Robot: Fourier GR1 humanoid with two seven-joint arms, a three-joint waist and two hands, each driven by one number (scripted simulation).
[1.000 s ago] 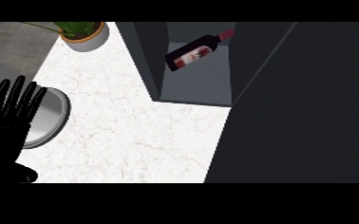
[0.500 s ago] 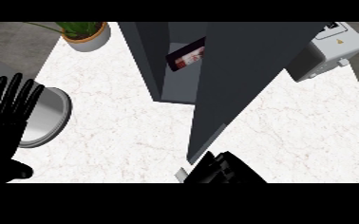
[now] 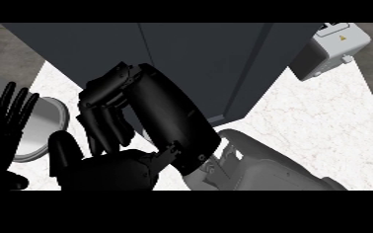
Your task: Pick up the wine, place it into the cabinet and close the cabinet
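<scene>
Nearest the lower edge, the right hand (image 3: pixel 138 123) is seen large in the middle of the view, its fingers (image 3: pixel 102 106) bent at the knuckles but closed round nothing, set against the front of the cabinet (image 3: pixel 211 64). At the left edge the left hand (image 3: pixel 16 121) is held open with fingers up, resting beside a grey plate (image 3: pixel 44 123) on the white counter (image 3: pixel 313 123). Behind, the dark cabinet door is judged to be still partly open. The wine cannot be seen; it is presumed to be inside. To finish the step well, the door should be pressed flat until flush, then the hand drawn straight back. A grey appliance (image 3: pixel 324 52) is seen far right.
</scene>
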